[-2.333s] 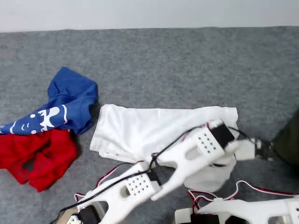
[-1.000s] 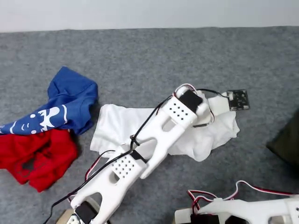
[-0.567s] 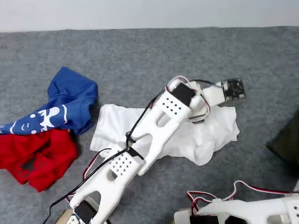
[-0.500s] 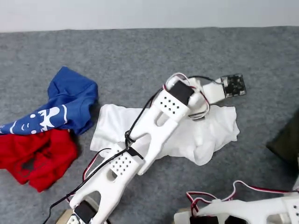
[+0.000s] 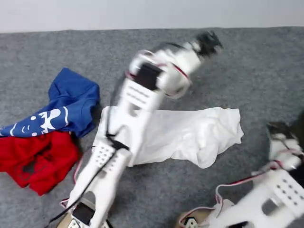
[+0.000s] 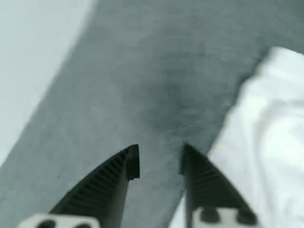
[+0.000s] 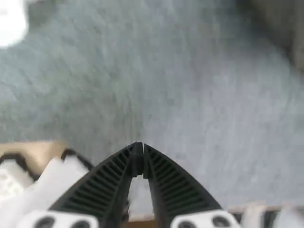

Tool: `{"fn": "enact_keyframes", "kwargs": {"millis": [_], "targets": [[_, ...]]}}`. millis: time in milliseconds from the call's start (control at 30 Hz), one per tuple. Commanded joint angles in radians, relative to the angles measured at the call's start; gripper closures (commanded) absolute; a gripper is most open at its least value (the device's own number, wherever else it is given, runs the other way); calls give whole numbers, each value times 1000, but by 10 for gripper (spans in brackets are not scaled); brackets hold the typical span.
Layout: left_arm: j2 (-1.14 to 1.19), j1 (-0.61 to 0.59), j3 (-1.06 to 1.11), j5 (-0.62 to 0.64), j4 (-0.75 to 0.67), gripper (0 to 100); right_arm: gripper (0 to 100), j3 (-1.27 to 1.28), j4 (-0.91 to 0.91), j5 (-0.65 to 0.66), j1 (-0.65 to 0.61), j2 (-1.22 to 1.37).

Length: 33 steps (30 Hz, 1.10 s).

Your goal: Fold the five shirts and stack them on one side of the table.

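High view first: the white shirt (image 5: pixel 185 135) lies rumpled in the middle of the grey bench (image 5: pixel 247 66). Over at 9 o'clock from it sits the blue shirt (image 5: pixel 66 107), with the red shirt (image 5: pixel 38 159) touching it down at 8 o'clock. The left arm stretches across the white shirt, with the left gripper (image 5: pixel 205 42) out at 12 o'clock, off the cloth. The right gripper (image 5: pixel 280 129) is at 4 o'clock, apart from the shirt.

Left wrist view: the fingers (image 6: pixel 118 175) are apart with nothing between them. There is grey bench beneath, and the white shirt is just beside one finger.

Right wrist view: the fingers (image 7: pixel 116 178) are pressed together, holding nothing, above the bench.
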Motion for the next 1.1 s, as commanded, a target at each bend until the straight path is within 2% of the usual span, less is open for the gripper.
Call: {"fn": "enact_keyframes", "kwargs": {"millis": [0,133,300,433,600,733,900,1067], "targets": [[-178,-110,65,64,28,955,987,-21,-99,-68,-223,15],[-347,-230,242,112,28,998,988,-29,-156,-109,-321,159],[-583,-364,545,163,28,998,988,-104,-137,-163,-329,364],[-773,-465,809,163,26,998,988,-176,-38,-143,-331,489],[-937,-569,1112,161,14,998,988,-201,-10,-141,-352,596],[-1033,-641,1336,161,-72,998,988,-199,-18,-147,-479,667],[-1152,-733,1569,157,-195,998,988,-204,-120,-258,-656,769],[-1255,-787,1778,138,-321,998,988,-351,-243,-316,-737,837]]}}
